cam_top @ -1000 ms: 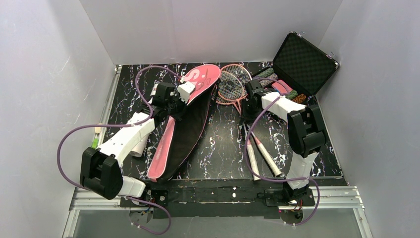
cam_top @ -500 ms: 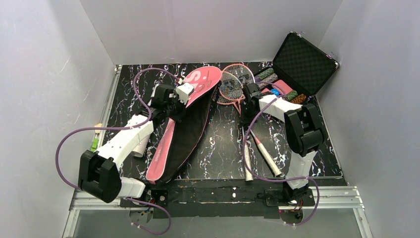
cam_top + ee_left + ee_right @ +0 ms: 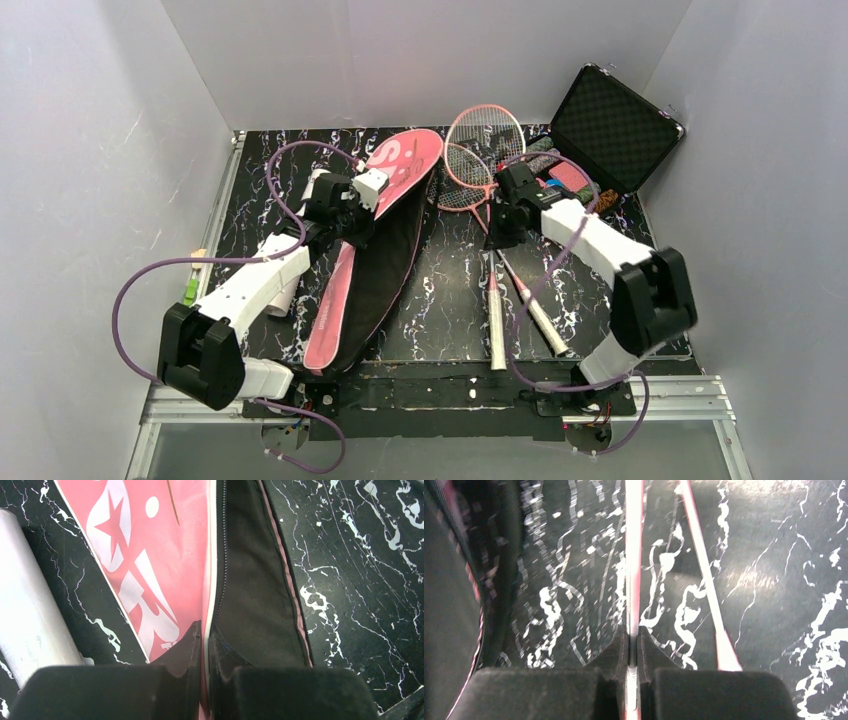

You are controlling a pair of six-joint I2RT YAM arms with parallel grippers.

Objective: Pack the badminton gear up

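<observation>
**A:** Top view?

**B:** Left gripper (image 3: 350, 213) is pinching the upper flap edge of the bag (image 3: 338, 305). My read: it holds the mouth open so a racket can slide in. Right gripper (image 3: 497, 233), just right of the bag, is clamped on the shaft of one racket (image 3: 487, 135). That racket's head looks tipped up off the table (image 3: 445, 300), probably to swing it towards the bag. Second racket (image 3: 460, 182) lies flat by the bag's far end. Tube (image 3: 284, 297) sits left of the bag, partly under the arm. Case (image 3: 612, 125) is open, well right of the bag.

**A:** Left wrist?

**B:** Fingers (image 3: 184, 647) are pressed together on the zip edge. Pink printed skin left of the pinch, black lining right of it. Tube is just left of the bag, not touching.

**A:** Right wrist?

**B:** Blurred. Fingers (image 3: 615, 650) nip a thin pink-white shaft. The other shaft runs beside it, apart, on the side away from the bag.

**A:** Progress?

**B:** Early, I'd say. Nothing is inside the bag.
</observation>
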